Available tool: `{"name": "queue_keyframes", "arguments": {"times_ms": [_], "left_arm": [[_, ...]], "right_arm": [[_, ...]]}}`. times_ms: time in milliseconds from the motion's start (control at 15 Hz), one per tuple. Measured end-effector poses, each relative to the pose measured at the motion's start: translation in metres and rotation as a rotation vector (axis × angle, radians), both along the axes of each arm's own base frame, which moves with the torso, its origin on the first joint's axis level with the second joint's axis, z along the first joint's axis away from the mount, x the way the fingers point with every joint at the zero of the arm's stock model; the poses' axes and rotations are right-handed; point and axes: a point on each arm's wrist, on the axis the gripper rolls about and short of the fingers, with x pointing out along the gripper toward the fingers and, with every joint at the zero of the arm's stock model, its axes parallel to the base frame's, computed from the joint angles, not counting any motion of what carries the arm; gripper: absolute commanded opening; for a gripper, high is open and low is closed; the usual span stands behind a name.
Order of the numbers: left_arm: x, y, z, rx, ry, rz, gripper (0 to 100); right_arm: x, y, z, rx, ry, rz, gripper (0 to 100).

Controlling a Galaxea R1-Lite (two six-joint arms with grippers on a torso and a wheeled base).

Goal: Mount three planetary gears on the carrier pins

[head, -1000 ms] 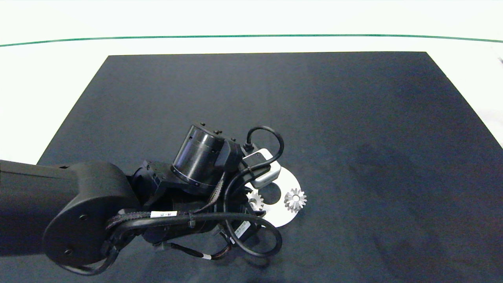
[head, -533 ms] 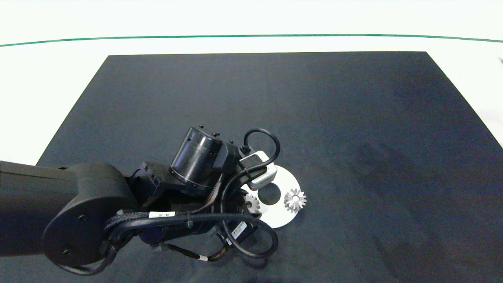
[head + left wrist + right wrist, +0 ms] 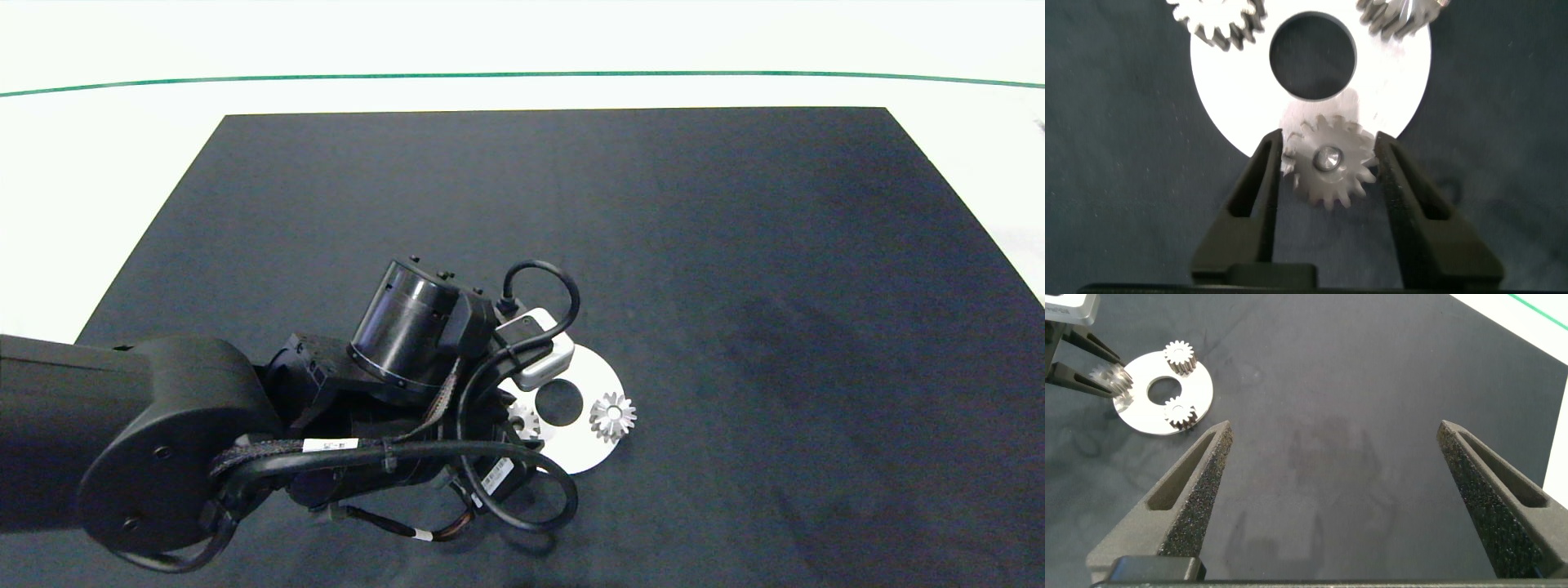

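The white carrier disc (image 3: 589, 447) lies on the black mat, and its carrier pins are hidden. Two planetary gears sit on the disc, one on its right side (image 3: 612, 416) and another (image 3: 1217, 18) at its back edge. My left gripper (image 3: 1328, 143) is shut on the third planetary gear (image 3: 1327, 161), which sits level at the disc's rim (image 3: 1221, 122), half over the mat. In the head view this gear (image 3: 522, 420) peeks out from under the left wrist. My right gripper (image 3: 1335, 429) hangs open well to the right of the disc (image 3: 1163, 392) and holds nothing.
The black mat (image 3: 735, 245) lies on a white table (image 3: 82, 163) with a green line (image 3: 522, 74) at the back. The bulky left arm (image 3: 163, 441) and its cables (image 3: 522, 490) cover the mat's near left part.
The left wrist has shifted slightly left and back, and the held gear moved with it toward the disc's left rim. The gear on the right has not moved.
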Motion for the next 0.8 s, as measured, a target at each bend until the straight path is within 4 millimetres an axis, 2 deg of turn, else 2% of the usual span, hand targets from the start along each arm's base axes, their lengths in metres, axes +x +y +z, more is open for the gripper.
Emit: {"name": "queue_keyframes", "arguments": {"times_ms": [333,467,600,800], "left_arm": [[-0.002,0.0,0.003,-0.019,0.003,0.009,100],[-0.005,0.009,0.013,-0.042,-0.019,0.049,100],[-0.001,0.036,0.032,-0.105,-0.056,0.159,100],[-0.004,0.094,0.063,-0.224,-0.139,0.398,100]], "right_arm": [[0.0,0.0,0.0,0.0,0.0,0.0,100],[-0.001,-0.001,0.0,0.003,-0.003,-0.002,100],[-0.003,-0.003,0.0,-0.002,-0.01,-0.006,100],[-0.004,-0.008,0.0,-0.003,-0.019,-0.091,100]]}}
